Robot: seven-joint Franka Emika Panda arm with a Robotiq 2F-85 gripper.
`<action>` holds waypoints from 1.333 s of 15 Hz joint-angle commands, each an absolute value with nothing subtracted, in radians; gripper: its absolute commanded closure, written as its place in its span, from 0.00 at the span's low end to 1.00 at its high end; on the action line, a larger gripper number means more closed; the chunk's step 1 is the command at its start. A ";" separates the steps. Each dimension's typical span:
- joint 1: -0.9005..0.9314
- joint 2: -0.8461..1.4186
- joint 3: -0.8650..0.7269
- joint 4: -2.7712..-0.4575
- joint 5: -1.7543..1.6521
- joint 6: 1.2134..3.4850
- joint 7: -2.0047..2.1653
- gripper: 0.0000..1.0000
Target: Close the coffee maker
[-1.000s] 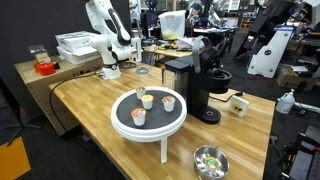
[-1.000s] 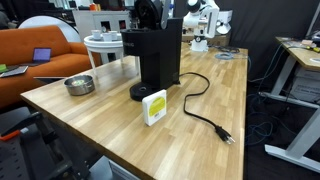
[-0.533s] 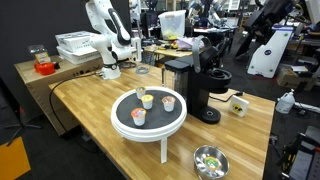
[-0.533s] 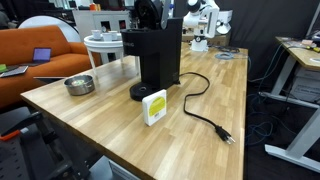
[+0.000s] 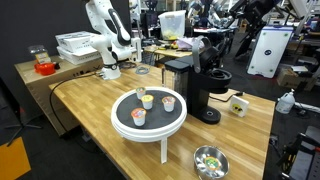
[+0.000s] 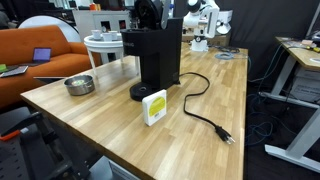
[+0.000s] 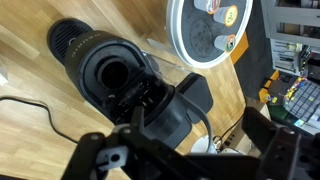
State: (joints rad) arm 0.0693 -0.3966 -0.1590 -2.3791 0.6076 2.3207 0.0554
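The black coffee maker [image 5: 190,88] stands on the wooden table, and it also shows in an exterior view [image 6: 155,55]. In the wrist view I look down on the coffee maker [image 7: 110,70]: its round pod chamber is exposed and its rounded lid [image 7: 180,112] is hinged up. My gripper [image 7: 190,150] hovers right above the lid with its two fingers spread wide at the bottom of the frame, holding nothing. In an exterior view my gripper [image 5: 205,48] is a dark shape just above the machine's top.
A round white side table [image 5: 122,120] with small cups stands next to the machine. A metal bowl [image 5: 210,160] sits near the table's edge. A yellow-white box [image 6: 154,107] and the power cord [image 6: 205,115] lie beside the machine.
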 commanded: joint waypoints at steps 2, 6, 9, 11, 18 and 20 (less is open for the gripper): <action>0.042 -0.395 -0.137 -2.376 0.617 2.313 0.049 0.00; 0.042 -0.395 -0.137 -2.376 0.617 2.312 0.049 0.00; 0.050 -0.376 -0.139 -2.360 0.644 2.296 0.058 0.00; 0.013 -0.361 -0.091 -2.355 0.572 2.400 0.140 0.00; -0.013 -0.313 -0.005 -2.298 0.570 2.643 0.480 0.00; -0.032 -0.293 0.028 -2.297 0.539 2.704 0.601 0.00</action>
State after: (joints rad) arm 0.0159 -0.3312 -0.0266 -2.3156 0.5769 2.6367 0.4605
